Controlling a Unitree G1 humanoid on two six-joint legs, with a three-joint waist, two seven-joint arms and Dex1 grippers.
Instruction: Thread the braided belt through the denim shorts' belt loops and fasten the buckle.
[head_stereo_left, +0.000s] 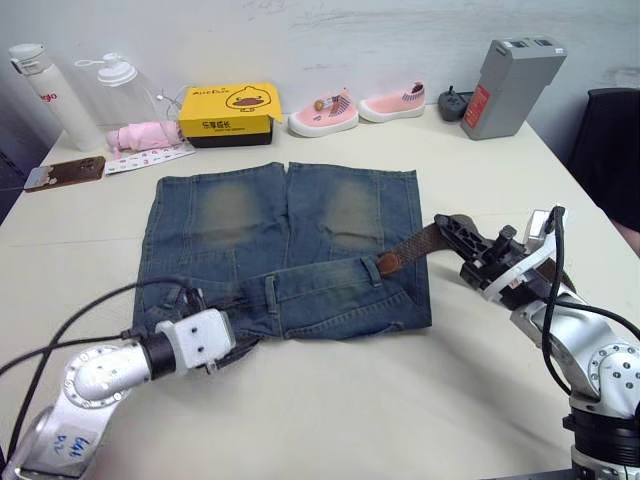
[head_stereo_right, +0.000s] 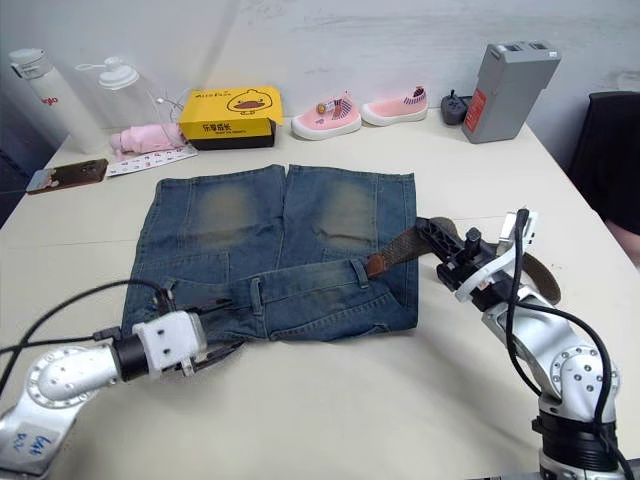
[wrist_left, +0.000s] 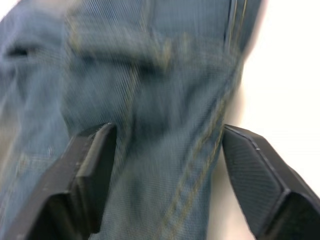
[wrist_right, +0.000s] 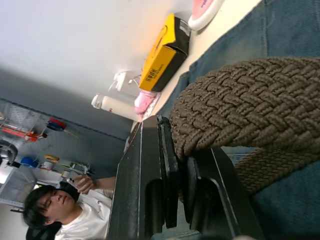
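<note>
Left eye view: at right of frame the right gripper clamps the braided belt, its leather tip at a waistband loop on the denim shorts, while the left gripper, spread wide at lower left, should pin the waistband flat for a straight feed.

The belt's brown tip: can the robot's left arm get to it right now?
Probably not from where it is. The left gripper sits open at the left end of the denim shorts waistband, while the leather tip lies near the right end, with the right gripper clamped on the braided belt.
</note>
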